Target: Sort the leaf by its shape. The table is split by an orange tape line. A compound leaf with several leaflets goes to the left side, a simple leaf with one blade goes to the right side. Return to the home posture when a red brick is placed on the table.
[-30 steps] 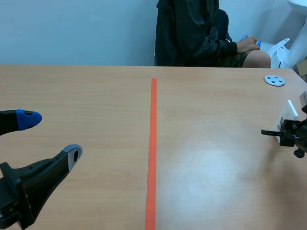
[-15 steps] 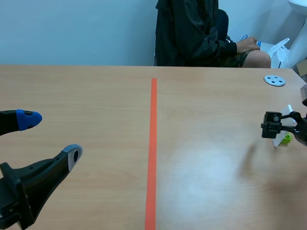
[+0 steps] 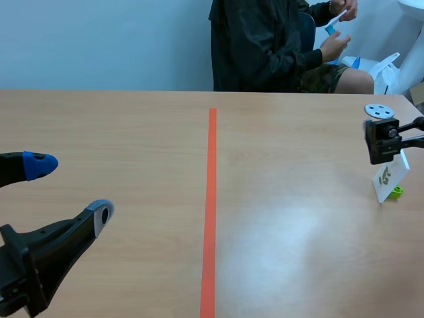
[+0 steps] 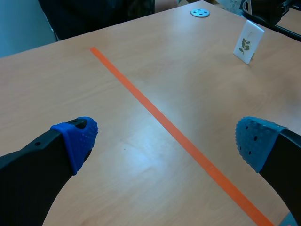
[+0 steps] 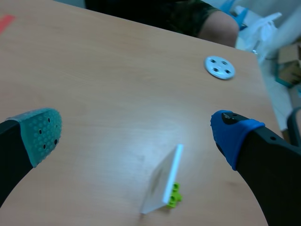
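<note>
White card with a leaf print stood tilted on the bench, right of the orange tape line. The left claw and right claw both gaped wide, empty.

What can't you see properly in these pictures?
- Leaf print on the white upright card: too small in the scene and left wrist views to count leaflets, and only a blur in the right wrist view.
- Small green plastic brick: mostly hidden behind the card in all views.
- Blue and white thing in the person's hands: too small, near the scene view's top edge.
</note>
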Available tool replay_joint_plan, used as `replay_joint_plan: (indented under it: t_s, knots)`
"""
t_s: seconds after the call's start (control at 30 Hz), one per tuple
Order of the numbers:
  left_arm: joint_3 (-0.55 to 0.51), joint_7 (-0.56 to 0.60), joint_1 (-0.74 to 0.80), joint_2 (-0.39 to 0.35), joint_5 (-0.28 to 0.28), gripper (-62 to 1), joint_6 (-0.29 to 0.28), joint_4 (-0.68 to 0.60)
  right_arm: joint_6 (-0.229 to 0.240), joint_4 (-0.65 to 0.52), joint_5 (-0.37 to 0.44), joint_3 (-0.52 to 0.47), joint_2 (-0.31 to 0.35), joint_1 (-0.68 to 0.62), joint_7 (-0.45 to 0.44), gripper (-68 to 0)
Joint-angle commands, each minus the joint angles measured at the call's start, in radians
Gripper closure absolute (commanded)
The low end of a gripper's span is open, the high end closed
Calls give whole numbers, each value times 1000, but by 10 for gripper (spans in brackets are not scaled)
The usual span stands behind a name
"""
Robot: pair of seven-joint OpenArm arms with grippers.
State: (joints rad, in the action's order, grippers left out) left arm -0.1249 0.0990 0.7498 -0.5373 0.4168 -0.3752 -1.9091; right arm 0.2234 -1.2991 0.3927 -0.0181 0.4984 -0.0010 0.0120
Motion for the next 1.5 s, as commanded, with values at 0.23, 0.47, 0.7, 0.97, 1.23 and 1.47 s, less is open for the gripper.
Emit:
replay_joint_plan:
  t_s: [0.23,0.47,0.7,0.97,1.23,1.47]
  knots:
    - [4,14,-5,5,6,-623,-4,-14,59,-158,44,116,47,-2,53,-679]
    - [4,14,-5,5,6,-623,-4,-14,58,-193,69,285,58,-2,74,-679]
    - [4,15,-5,5,6,-623,-4,-14,53,-381,76,322,56,-91,146,-679]
    - [4,16,-5,5,6,-623,-4,-14,27,-536,43,322,55,-300,166,-679]
    - [4,15,-5,5,6,-623,-4,-14,-6,-687,-24,293,55,-483,166,-679]
    - [4,14,-5,5,6,-623,-4,-14,-60,-771,-45,217,55,-587,163,-679]
